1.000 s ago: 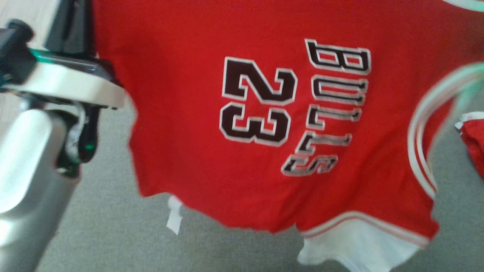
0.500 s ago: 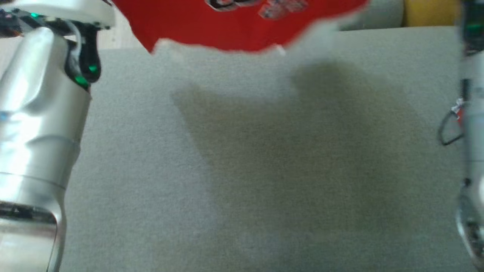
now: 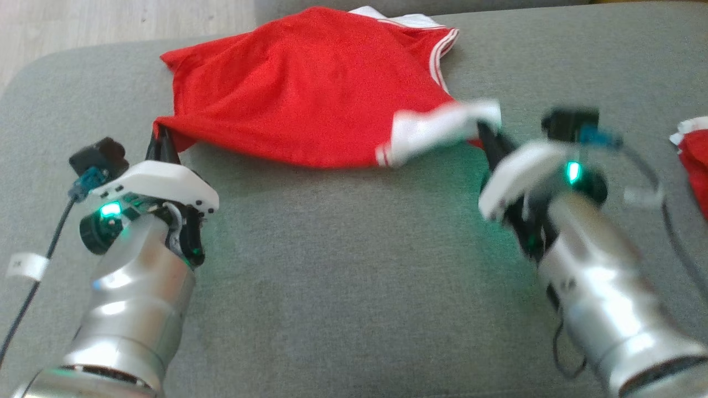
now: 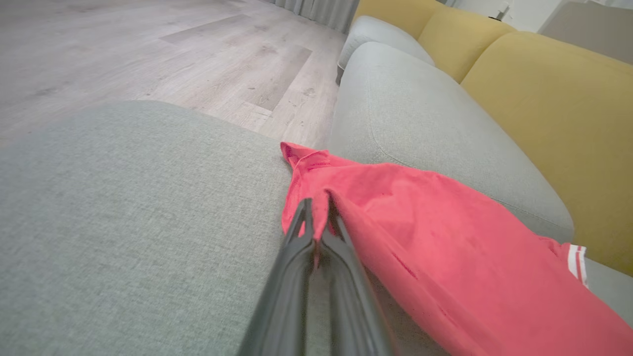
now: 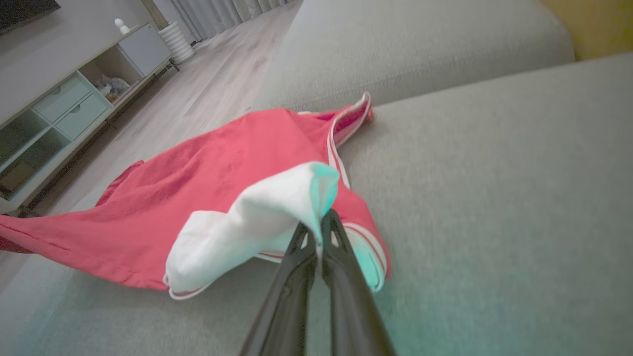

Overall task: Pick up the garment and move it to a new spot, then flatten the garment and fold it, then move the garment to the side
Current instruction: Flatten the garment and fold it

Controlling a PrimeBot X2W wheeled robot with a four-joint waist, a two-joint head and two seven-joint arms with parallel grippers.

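Head view blurs the right claw, clamped on the white hem of the red jersey spread on the grey sofa, the left claw pinching its near corner.

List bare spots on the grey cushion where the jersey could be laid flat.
Biggest free patch: grey cushion nearer than the jersey, between the left hand and right hand. A smaller one beyond the right hand, between the jersey's striped edge and a second red garment. Crowded: the jersey's near edge, where both hands are shut on the cloth.
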